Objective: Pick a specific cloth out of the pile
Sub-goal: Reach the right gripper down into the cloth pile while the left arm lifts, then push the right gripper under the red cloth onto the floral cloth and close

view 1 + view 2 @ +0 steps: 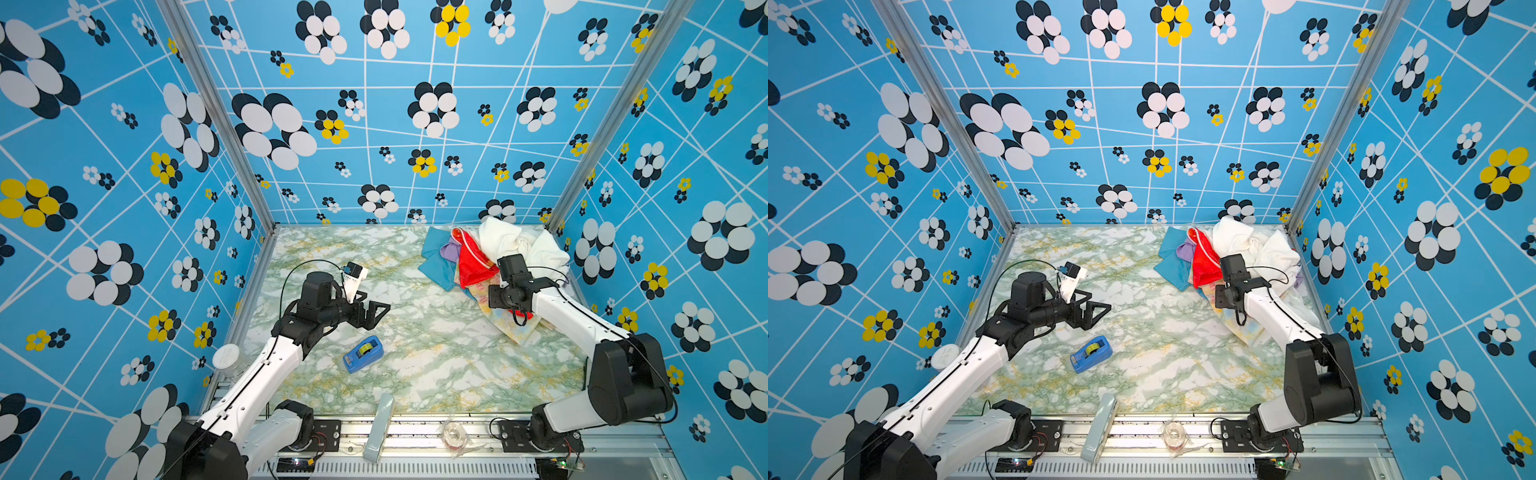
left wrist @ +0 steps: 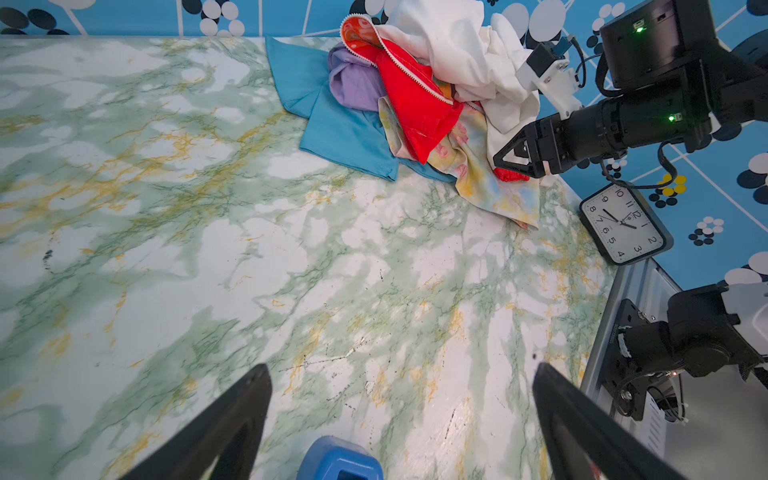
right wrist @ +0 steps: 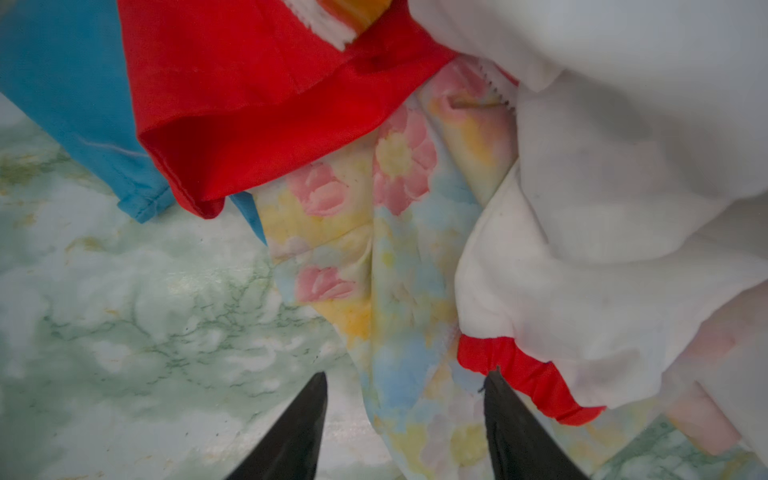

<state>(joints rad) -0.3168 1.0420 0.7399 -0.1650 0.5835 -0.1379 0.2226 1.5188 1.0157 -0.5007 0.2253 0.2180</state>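
This is a robot test booth in a lab, not a home. Three walls [image 1: 374, 124] stand around the tabletop [image 1: 415, 353], all covered in bright blue paper with black, white and yellow flowers. Metal posts [image 1: 216, 112] hold up the corners. Two robot arms [image 1: 257, 374] are bolted to a metal rail [image 1: 415, 432] at the front edge. The tabletop has a green marble look. Loose wires [image 1: 457, 440] lie on the rail.
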